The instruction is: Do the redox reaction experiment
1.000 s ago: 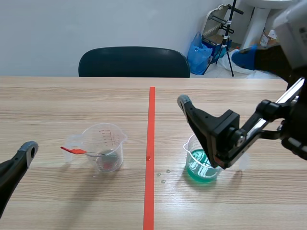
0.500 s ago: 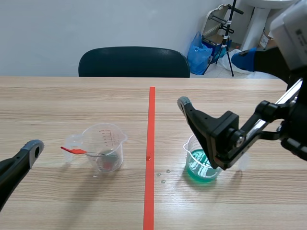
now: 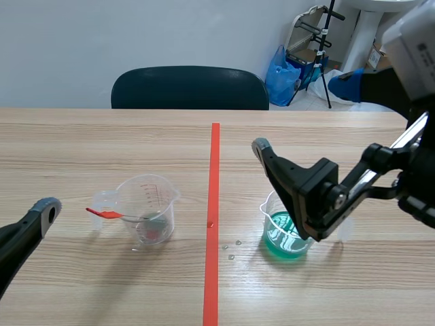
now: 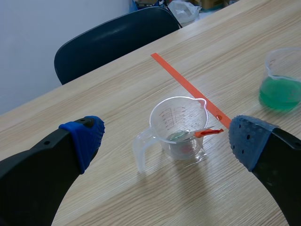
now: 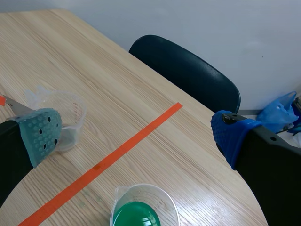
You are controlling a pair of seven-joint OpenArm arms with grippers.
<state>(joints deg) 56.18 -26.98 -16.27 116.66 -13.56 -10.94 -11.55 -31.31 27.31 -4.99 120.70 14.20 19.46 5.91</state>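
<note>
A clear measuring cup [image 3: 147, 216] stands left of the tape line, with a red-handled spoon [image 3: 104, 213] resting in it and sticking out to the left. A beaker of green liquid [image 3: 284, 236] stands right of the line. My right gripper [image 3: 304, 115] hangs open above the beaker, which lies below and between its fingers [image 5: 143, 213]. The left gripper [image 4: 165, 140] is open and well above the table, short of the measuring cup [image 4: 179, 127], which sits ahead between its pads. In the scene view only one left finger [image 3: 42, 212] shows, at the near left.
A dark chair [image 3: 190, 88] stands at the table's far edge. The orange tape line [image 3: 214, 204] runs down the middle. A few drops [image 3: 232, 248] lie on the wood between line and beaker. Blue bags [image 3: 281, 76] and a stand sit on the floor behind.
The left finger has crept slightly to the right. The right arm, cup and beaker have stayed put.
</note>
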